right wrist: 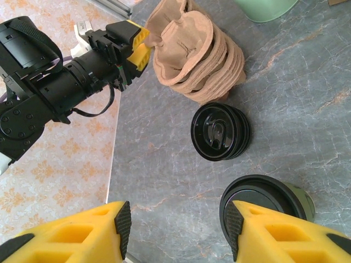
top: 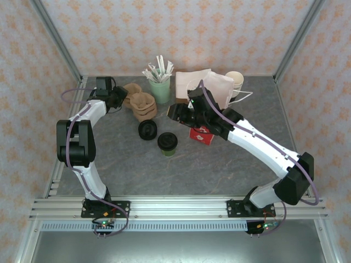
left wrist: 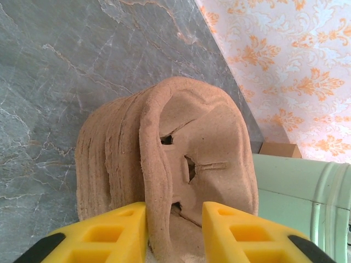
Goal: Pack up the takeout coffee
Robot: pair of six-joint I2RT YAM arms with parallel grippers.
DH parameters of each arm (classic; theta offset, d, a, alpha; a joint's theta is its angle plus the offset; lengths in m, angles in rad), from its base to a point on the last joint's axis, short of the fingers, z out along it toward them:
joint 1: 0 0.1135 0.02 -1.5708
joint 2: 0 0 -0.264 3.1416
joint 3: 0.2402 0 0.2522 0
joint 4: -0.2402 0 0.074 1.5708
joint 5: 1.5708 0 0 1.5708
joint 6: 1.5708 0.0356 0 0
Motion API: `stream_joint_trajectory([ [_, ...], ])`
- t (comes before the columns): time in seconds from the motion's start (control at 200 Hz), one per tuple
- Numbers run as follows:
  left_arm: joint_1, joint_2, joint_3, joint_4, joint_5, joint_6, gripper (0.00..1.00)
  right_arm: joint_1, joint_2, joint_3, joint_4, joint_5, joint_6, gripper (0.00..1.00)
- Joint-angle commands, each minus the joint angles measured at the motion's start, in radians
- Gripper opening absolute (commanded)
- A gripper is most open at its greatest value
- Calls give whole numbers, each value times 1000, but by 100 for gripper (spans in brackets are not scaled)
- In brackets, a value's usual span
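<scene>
The small dark-olive paper cup with round black plastic lid (top: pixel 167 142) stands on the grey marbled counter (top: pixel 219 170), centre of the top view — not packed yet. The left fingers (left wrist: pixel 109 235) straddle the rim of the stacked brown pulp carriers (left wrist: pixel 181 159), spread, not pinching; the right fingers (right wrist: pixel 274 235) hang spread and empty near the cup — lifting and loading remain.

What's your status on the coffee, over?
Left gripper open, astride edge of carrier stack. Right gripper open, empty. Takeout coffee beside it, upright, lidded, ungripped. Loose lids nearby, not touching.
</scene>
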Motion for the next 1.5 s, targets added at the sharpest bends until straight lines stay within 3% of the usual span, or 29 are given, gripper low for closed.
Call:
stream_joint_trajectory([
  [0.0, 7, -2, 8, 42, 9, -17, 28, -6, 1, 40, -18, -6, -19, 52],
  [0.345, 7, -26, -11, 88, 28, -70, 15, -6, -9, 50, -27, 0, -24, 52],
  [0.726, 7, -161, 23, 124, 66, -155, 2, -14, -46, 61, -9, -16, -33, 52],
  [1.056, 7, -475, 72, -100, 140, -3, 0, -30, -188, 80, 30, -29, -160, 50],
  [1.196, 0, -628, 95, -201, 249, 87, 0, -35, -275, 59, 65, -33, -237, 49],
  [1.381, -60, -784, 95, -204, 440, 129, 0, -38, -349, 13, 143, -156, -309, 50],
  [1.496, -154, -840, 132, -247, 467, 185, 0, -38, -357, -11, 221, -322, -305, 52],
])
